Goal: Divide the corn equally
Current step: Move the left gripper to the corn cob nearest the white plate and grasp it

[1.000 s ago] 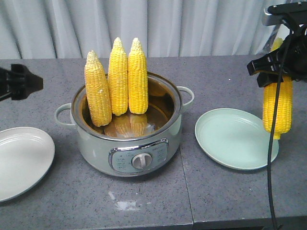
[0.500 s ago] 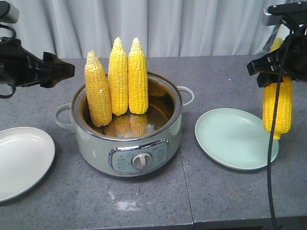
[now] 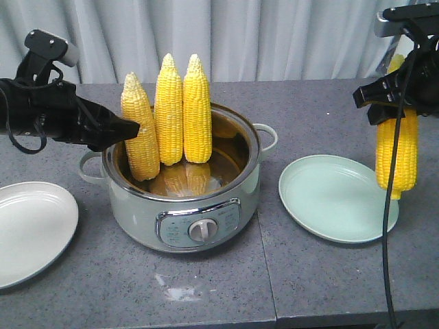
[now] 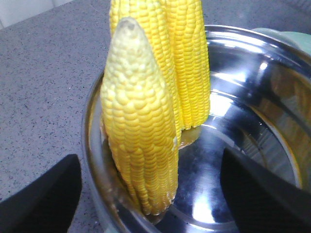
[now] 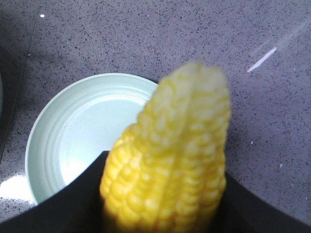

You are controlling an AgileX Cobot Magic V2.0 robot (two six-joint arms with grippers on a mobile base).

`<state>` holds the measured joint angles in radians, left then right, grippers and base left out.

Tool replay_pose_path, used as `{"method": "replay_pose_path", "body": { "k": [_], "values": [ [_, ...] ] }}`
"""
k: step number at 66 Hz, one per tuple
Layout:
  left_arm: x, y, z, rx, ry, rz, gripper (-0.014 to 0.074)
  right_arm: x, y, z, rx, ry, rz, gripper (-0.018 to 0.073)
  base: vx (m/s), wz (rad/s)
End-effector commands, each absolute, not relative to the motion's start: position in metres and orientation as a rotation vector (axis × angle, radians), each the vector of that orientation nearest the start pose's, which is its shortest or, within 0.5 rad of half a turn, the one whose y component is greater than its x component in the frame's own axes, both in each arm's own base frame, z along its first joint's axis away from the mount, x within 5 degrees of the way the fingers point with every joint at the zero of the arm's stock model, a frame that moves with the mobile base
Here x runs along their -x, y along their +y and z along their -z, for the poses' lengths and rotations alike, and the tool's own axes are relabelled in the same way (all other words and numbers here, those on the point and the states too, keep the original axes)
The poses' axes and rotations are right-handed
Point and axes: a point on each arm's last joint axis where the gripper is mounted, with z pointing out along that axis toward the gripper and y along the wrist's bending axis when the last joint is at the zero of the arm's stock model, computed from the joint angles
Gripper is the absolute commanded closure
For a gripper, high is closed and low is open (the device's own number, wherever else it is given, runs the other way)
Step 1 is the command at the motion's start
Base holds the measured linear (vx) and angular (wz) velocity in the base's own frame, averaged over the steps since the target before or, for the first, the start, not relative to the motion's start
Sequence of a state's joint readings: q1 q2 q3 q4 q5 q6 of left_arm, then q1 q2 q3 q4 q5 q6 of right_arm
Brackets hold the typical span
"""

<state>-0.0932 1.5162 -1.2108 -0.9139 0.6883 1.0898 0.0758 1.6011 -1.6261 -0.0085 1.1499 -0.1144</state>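
Reaching the leftmost yellow kernelled cob (image 3: 140,154) in the round steel pot (image 3: 182,199), my newly arrived left claw (image 3: 134,128) gapes for the next share; right claw (image 3: 398,103) pinches another cob (image 3: 398,161).

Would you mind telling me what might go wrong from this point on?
The open left jaws flank the nearest cob, which stands tight beside two other cobs in the pot; lifting it may topple them. The right jaws hold a fourth cob upright above the green plate's right edge; released there, it might tip onto the table.
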Motion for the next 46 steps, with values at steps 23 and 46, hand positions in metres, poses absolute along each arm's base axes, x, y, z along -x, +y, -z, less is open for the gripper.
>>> {"method": "replay_pose_path", "body": {
  "k": [23, 46],
  "values": [
    [-0.337, -0.084, -0.339, -0.696, 1.917, 0.545, 0.0045, -0.332, 0.022, -0.401, 0.237, 2.49, 0.038, 0.0386, 0.0, 0.0],
    [-0.346, -0.087, -0.329, -0.744, 1.875, 0.552, 0.0045, -0.332, 0.022, -0.401, 0.237, 2.49, 0.038, 0.0386, 0.0, 0.0]
  ]
}}
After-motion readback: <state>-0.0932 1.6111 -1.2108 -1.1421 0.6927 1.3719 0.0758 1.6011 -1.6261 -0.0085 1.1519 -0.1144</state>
